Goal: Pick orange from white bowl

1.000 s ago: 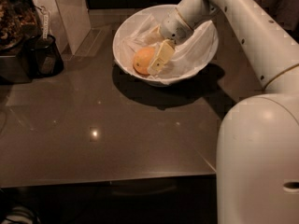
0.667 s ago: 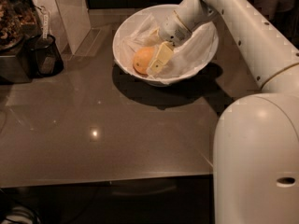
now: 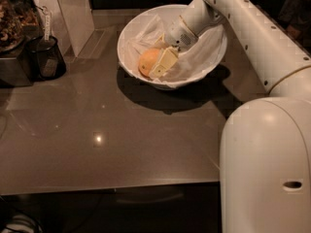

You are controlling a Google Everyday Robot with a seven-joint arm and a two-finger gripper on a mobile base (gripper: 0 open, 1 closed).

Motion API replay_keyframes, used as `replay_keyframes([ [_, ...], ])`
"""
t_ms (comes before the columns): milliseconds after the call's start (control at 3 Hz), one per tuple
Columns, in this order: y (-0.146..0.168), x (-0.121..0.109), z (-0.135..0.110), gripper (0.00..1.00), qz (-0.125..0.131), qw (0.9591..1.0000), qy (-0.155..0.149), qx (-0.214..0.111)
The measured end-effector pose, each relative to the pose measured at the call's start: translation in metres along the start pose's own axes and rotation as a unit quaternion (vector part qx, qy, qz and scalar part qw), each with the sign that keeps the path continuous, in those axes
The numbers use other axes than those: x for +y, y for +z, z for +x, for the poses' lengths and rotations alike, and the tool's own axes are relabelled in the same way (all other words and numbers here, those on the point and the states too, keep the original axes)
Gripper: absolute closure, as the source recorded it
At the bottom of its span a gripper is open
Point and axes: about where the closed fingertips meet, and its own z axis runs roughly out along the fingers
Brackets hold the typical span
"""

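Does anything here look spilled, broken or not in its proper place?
Nothing stands out. The white bowl sits upright on the table. Its cloth lining is crumpled but inside. The orange looks intact, and the end effector is down in the bowl against it.

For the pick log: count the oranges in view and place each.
1. The orange lies in the white bowl on the cloth lining, the gripper beside it. Cloth folds or the gripper may hide more.

One gripper (image 3: 156, 63) inside one white bowl (image 3: 125, 35); one orange (image 3: 147, 60) just left of it (one dark cup (image 3: 48, 58) far left).
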Motion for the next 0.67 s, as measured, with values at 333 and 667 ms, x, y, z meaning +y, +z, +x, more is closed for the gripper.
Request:
replay_keyframes([
  [333,0.0009,-0.0012,0.0032,0.55,0.003,1.0,0.007,0.001],
  [667,0.0004,-0.0013,0.0027,0.78,0.003,1.0,0.007,0.001],
])
